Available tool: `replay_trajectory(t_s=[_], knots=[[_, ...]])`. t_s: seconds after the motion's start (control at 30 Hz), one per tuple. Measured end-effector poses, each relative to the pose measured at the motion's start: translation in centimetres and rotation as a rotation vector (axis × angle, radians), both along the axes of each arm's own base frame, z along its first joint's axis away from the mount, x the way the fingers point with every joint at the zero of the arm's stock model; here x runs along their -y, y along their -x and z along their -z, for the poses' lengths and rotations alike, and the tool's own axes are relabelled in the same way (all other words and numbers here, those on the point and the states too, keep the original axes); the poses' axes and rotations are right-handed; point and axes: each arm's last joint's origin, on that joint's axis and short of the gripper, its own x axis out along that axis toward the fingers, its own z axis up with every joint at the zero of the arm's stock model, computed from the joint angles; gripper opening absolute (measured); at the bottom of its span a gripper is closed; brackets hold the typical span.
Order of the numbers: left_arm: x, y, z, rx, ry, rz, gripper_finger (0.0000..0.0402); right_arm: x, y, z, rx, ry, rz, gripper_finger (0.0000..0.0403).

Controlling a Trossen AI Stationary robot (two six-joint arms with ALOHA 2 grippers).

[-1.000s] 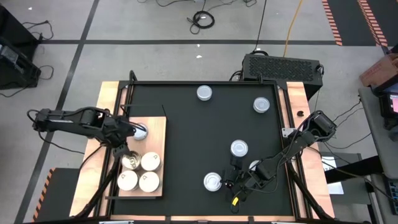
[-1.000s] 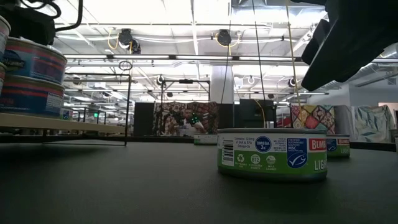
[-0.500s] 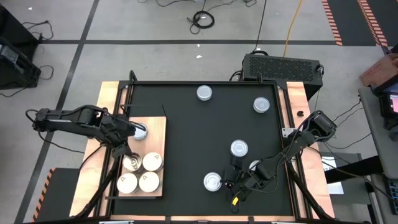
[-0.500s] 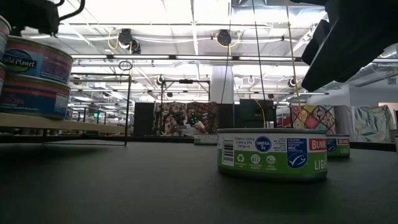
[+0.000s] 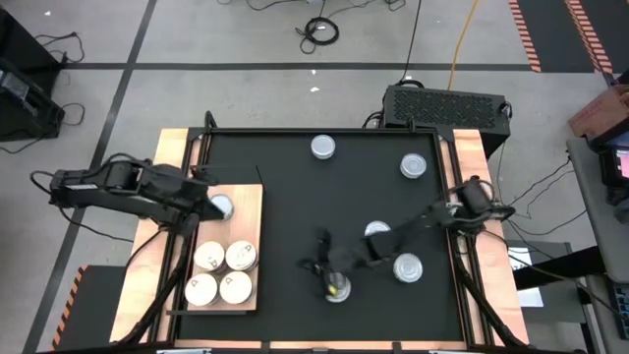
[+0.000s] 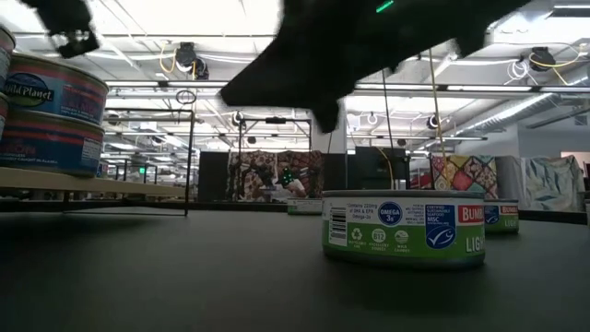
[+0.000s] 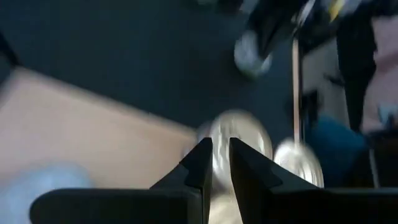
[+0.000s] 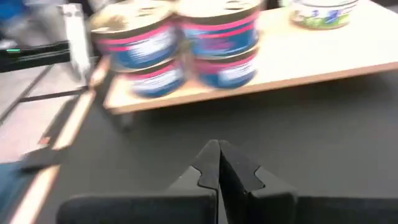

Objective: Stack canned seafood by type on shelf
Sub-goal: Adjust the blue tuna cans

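You are between two cans now. The shelf (image 5: 246, 202) carries four stacks of cream-topped cans (image 5: 223, 271) and one silver can (image 5: 221, 206). The left gripper (image 5: 203, 203), nearly closed and empty, is beside that silver can. The right gripper (image 5: 332, 280), fully closed and empty, is over a loose silver can (image 5: 337, 291) on the mat (image 5: 295, 177). For the next move, I think you must move the right fingers on past this can toward the shelf.

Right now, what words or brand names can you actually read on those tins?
"OMEGA 3s", "MSC", "BUMB", "LIGH": green-banded can on the mat, text cut off at its curve.
"Wild Planet", partly cut off: blue can stacked on the shelf.
The green-banded can's small print is too small; the right wrist view's labels are blurred.
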Motion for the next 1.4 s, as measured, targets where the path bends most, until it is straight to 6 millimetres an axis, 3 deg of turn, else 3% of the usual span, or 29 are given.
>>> replay_trajectory(t_s=[0.23,0.47,0.8,1.4], knots=[[-0.1,-1.0,-1.9,0.223,-0.119,0.004,0.0056,2.9,-7.0,1.5,0.015,0.078,0.036,0.0],[-0.2,-0.9,-1.7,0.207,-0.169,0.032,0.0056,3.1,-10.2,3.0,0.008,0.099,0.043,0.0],[-0.2,-0.9,-1.7,0.211,-0.193,0.045,0.0056,3.7,-10.9,3.0,0.042,0.079,0.069,0.0],[-0.2,-0.9,-1.6,0.209,-0.187,0.041,0.0056,3.1,-11.0,2.5,0.101,0.055,0.065,0.0]])
